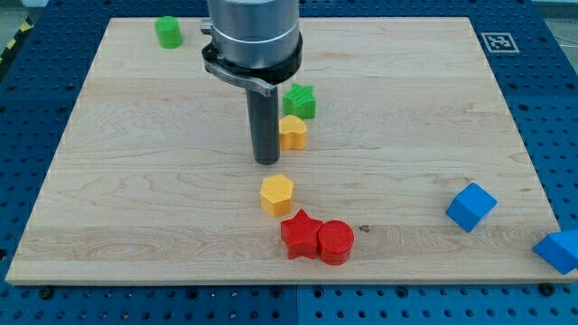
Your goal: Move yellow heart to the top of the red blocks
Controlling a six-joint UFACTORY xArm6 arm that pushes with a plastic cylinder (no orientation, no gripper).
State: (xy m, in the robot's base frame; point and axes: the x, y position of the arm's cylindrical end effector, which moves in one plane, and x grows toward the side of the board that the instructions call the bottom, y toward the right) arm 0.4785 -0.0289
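The yellow heart (293,132) lies near the middle of the board, just below a green star (300,101). My tip (266,162) stands just left of the heart, close to it or touching it, I cannot tell which. The red star (301,236) and the red cylinder (336,242) sit side by side, touching, near the view's bottom. A yellow hexagon (277,195) lies between my tip and the red blocks, right above the red star.
A green cylinder (168,32) sits at the view's top left. A blue cube (470,206) lies at the right, and another blue block (558,250) sits at the board's bottom right edge. A marker tag (496,41) is at the top right corner.
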